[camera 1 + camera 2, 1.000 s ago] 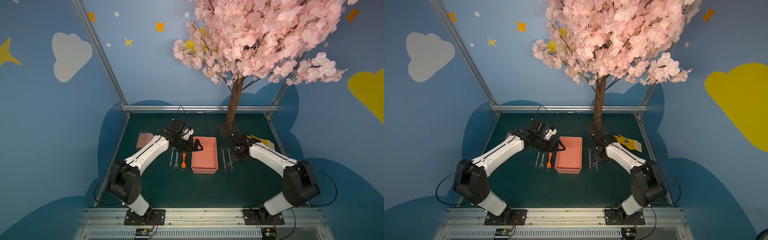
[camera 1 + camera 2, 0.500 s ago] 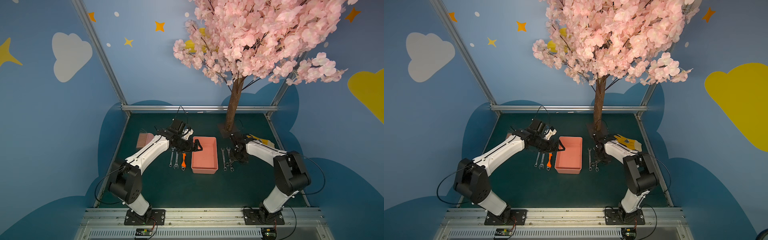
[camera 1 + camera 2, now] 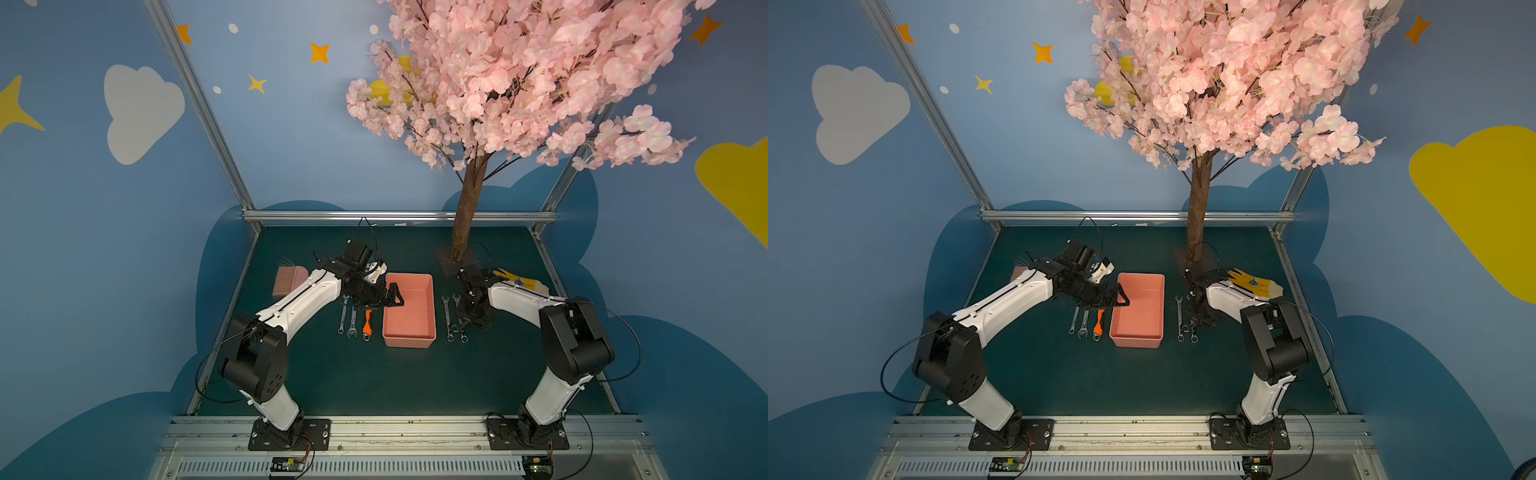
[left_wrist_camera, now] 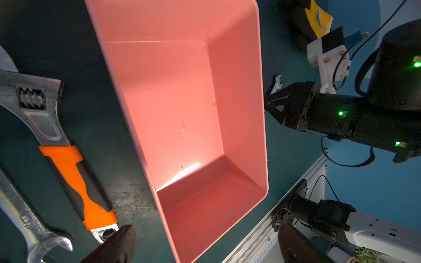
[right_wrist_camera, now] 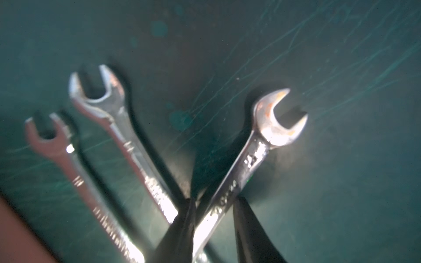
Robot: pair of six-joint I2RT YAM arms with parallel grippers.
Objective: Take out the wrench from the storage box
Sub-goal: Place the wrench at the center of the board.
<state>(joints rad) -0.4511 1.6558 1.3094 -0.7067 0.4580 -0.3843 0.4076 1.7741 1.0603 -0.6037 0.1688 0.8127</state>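
The salmon-pink storage box (image 3: 409, 309) (image 3: 1138, 309) stands mid-table, and in the left wrist view the storage box (image 4: 182, 102) holds nothing. My left gripper (image 3: 392, 293) (image 4: 205, 236) hovers open over its left rim. My right gripper (image 3: 467, 322) (image 3: 1198, 322) is low on the mat right of the box. In the right wrist view a silver wrench (image 5: 257, 154) lies between the fingers of my right gripper (image 5: 216, 202). One finger touches it and a gap shows at the other, so the jaws are slightly open. Its shaft crosses a second wrench (image 5: 127, 141), beside a third (image 5: 75, 177).
Two silver wrenches (image 3: 347, 322) and an orange-handled adjustable wrench (image 3: 366, 326) (image 4: 77, 177) lie left of the box. A pink hand brush (image 3: 289, 280) sits at the far left. The tree trunk (image 3: 465, 224) and a yellow object (image 3: 519, 282) stand behind my right arm.
My right arm's elbow has swung inward and back while its gripper stays low beside the box. The left arm has shifted slightly, and the box has not moved.
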